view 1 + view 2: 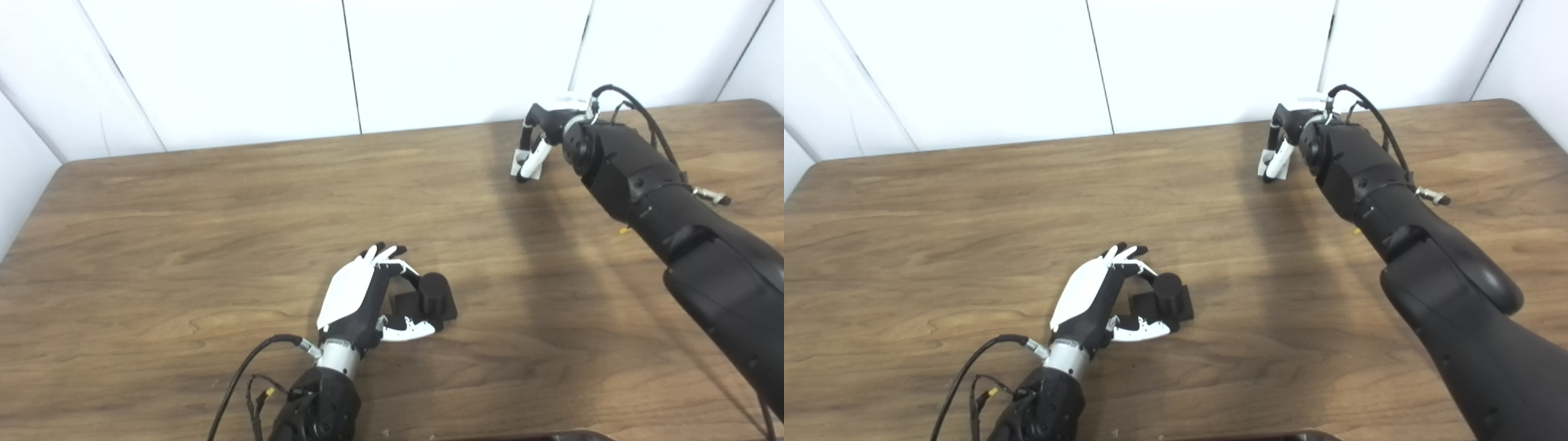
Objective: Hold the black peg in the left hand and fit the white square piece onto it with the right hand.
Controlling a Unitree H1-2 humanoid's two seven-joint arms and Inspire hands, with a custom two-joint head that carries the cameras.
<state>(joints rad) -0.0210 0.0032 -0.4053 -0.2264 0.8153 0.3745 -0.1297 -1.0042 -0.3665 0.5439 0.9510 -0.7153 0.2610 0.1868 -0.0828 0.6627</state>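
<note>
Wood-grain counter (184, 245) fills most of what I can see, running back to a white panelled wall (245, 61). Over it from the right comes the bulky black right arm (674, 208), reaching far toward the back edge. Its robot hand, the right robot hand (542, 138), is curled downward there, fingers bent around the white square piece (528, 166), which sits low at the counter surface; whether the piece is lifted clear or touching the wood I cannot tell.

Nearer me, the left arm (321, 404) comes up from the bottom edge, with a loose black cable (245, 367) looping beside the wrist. The left robot hand (361, 300) stands on its edge, white back facing left, fingers and thumb cupped partway around the black peg (433, 291). The thumb lies along the front of the peg's flat base, and the fingertips reach the upright round post. The peg rests on the counter, well apart from the white piece.
</note>
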